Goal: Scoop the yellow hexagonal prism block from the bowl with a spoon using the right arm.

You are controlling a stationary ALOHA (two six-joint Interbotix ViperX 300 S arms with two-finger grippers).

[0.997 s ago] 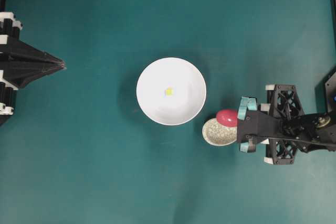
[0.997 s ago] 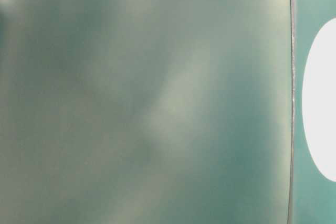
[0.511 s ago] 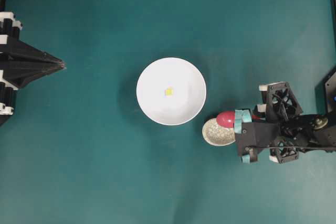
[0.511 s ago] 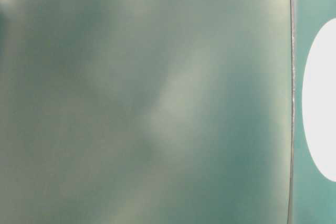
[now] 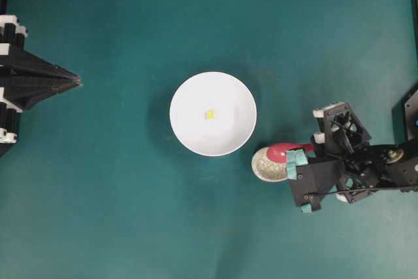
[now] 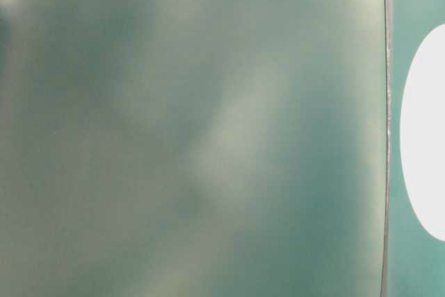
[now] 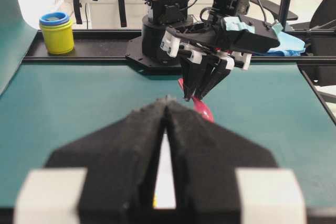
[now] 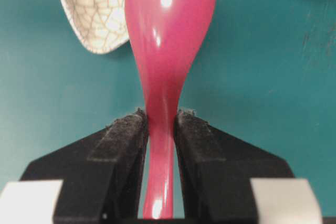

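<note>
My right tool (image 8: 161, 129) has its jaws pinched narrow on the handle of the spoon (image 8: 167, 51), gripping low on the stem so the scoop sticks out ahead, free to dip. In the overhead view the spoon (image 5: 285, 152) sits over the speckled spoon rest (image 5: 268, 164), just beside the bowl (image 5: 241, 132) — whether it touches the rest I cannot tell. The yellow hexagonal prism block (image 5: 209, 114) lies near the middle of the bowl's floor, alone, well apart from the scoop. My left tool (image 7: 167, 109) is parked at the far edge of the worktop (image 5: 117, 213), its jaws pressed together on nothing, out of the way. I judge the scooping not yet begun: next I would carry the scoop across the rim and slide it under the tiny block — easy to nudge aside.
</note>
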